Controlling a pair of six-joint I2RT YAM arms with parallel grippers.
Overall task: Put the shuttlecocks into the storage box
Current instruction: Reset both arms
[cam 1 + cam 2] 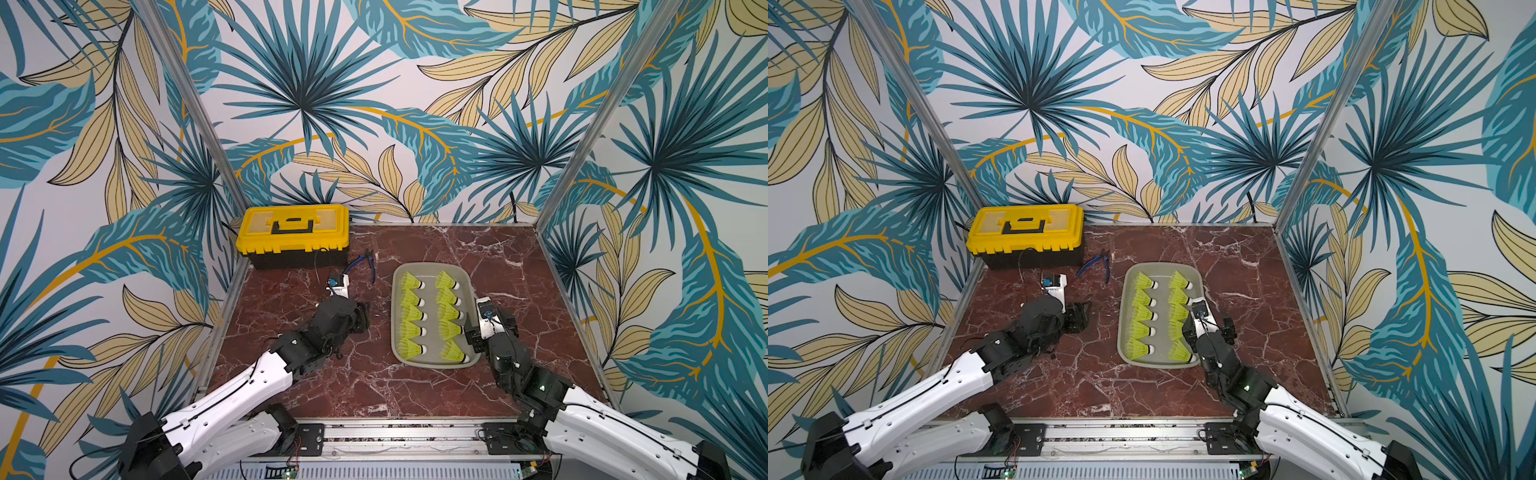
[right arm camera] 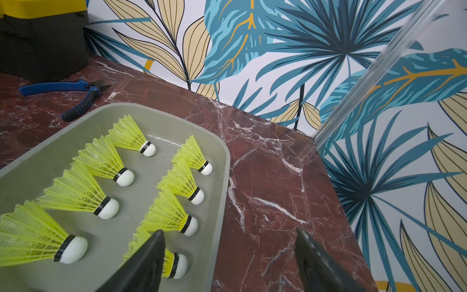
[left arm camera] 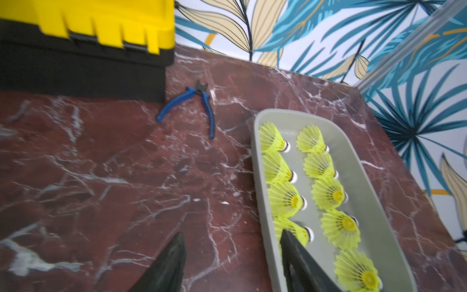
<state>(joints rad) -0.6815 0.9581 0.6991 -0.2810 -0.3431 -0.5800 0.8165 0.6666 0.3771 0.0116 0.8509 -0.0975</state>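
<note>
Several neon yellow-green shuttlecocks point(image 1: 411, 282) point(image 1: 1144, 282) point(image 3: 271, 137) point(image 2: 131, 137) lie on their sides in two columns inside the grey storage box point(image 1: 395, 316) point(image 1: 1123, 316) point(image 3: 255, 156) point(image 2: 222, 202). In both top views their white tips point right. My left gripper point(image 1: 361, 318) point(image 1: 1077, 318) point(image 3: 232, 232) is open and empty. It is over the table to the left of the box. My right gripper point(image 1: 492, 332) point(image 1: 1208, 328) point(image 2: 230, 230) is open and empty astride the right rim, one finger point(image 2: 149, 257) above the nearest shuttlecock point(image 2: 177, 265).
A black toolbox with a yellow lid point(image 1: 293, 235) point(image 1: 1025, 232) stands at the back left of the marble table. Blue-handled pliers point(image 1: 361, 264) point(image 3: 202, 106) point(image 2: 75, 93) lie between it and the box. Patterned walls and aluminium posts point(image 1: 582, 158) close in the table.
</note>
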